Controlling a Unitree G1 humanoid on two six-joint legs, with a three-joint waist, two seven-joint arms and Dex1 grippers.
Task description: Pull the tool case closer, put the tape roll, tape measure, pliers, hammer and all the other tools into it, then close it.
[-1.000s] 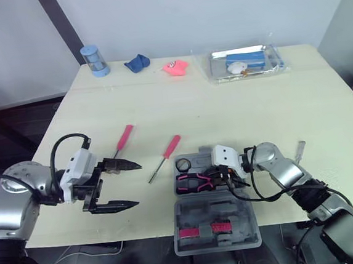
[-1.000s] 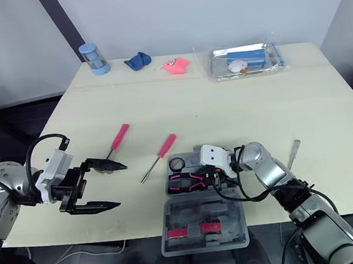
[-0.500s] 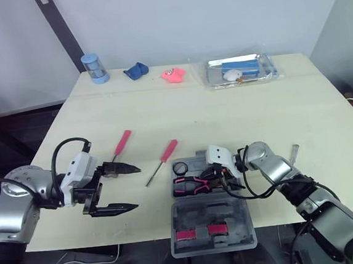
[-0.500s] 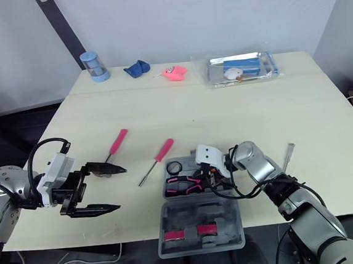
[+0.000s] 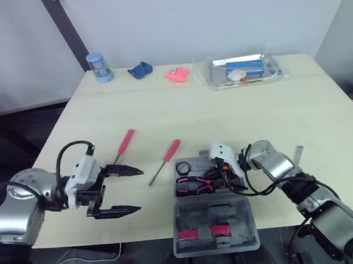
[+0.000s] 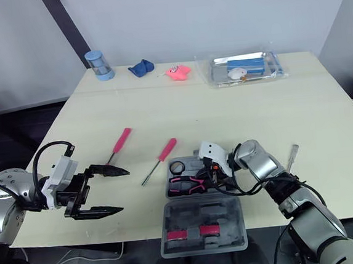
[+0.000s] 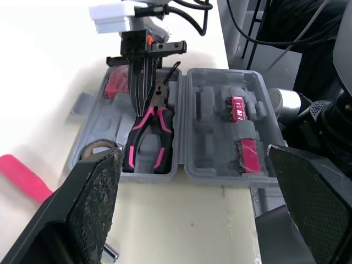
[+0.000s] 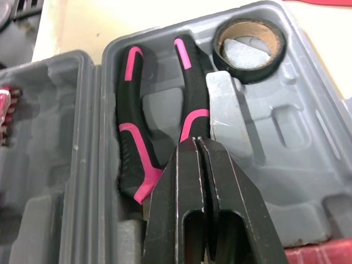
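Now pliers (image 8: 132,143) lay in the open case (image 5: 242,213).
Right gripper (image 8: 199,144), shut and empty, poised over them; left gripper (image 5: 138,189) gaped, empty. Nearer screwdriver (image 5: 165,161), at the case's ten o'clock, looked light, stiff: grip its pink handle.

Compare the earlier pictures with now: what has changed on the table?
Nothing visibly moved; the whole picture shifted because the camera did. The left pincer stays open near a screwdriver. The right pincer stays shut over the pliers in the open case.
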